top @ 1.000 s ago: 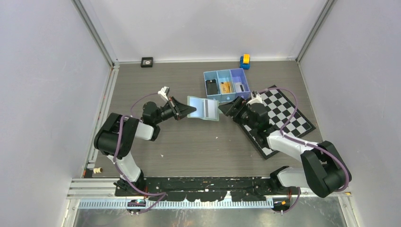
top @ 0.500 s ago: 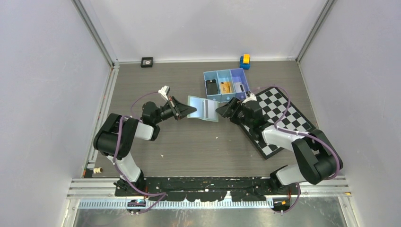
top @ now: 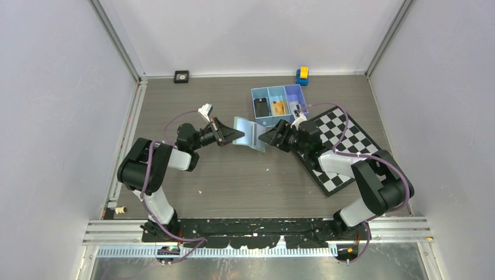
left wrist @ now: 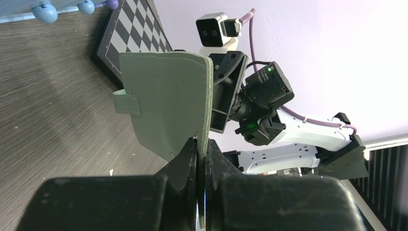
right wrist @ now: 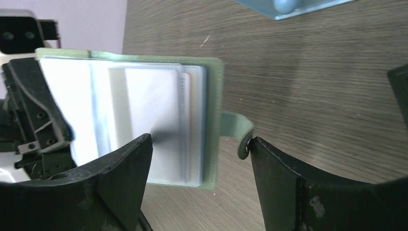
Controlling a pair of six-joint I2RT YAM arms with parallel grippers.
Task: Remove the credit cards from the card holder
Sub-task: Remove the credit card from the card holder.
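The sage-green card holder [top: 248, 133] hangs open above the table between both arms. My left gripper [top: 233, 135] is shut on its left edge; in the left wrist view the green outer face [left wrist: 166, 103] rises from the pinched jaws [left wrist: 202, 150]. My right gripper [top: 266, 136] is open at the holder's right side. Its fingers straddle the pale inner pockets [right wrist: 144, 115], and the green tab [right wrist: 235, 129] touches one fingertip [right wrist: 257, 151]. Whether a card sits in the pockets I cannot tell. A black card [top: 261, 107] and a gold-orange card [top: 278, 107] lie in the blue tray [top: 269, 91].
The right wrist partly covers the tray's third compartment. A checkerboard mat [top: 356, 140] lies under the right arm. A yellow-and-blue toy car [top: 302, 75] and a small black square [top: 182, 76] sit by the back wall.
The right gripper has moved left up to the holder's right edge, its jaws a little narrower. The holder has tilted slightly; the left grip is unchanged.
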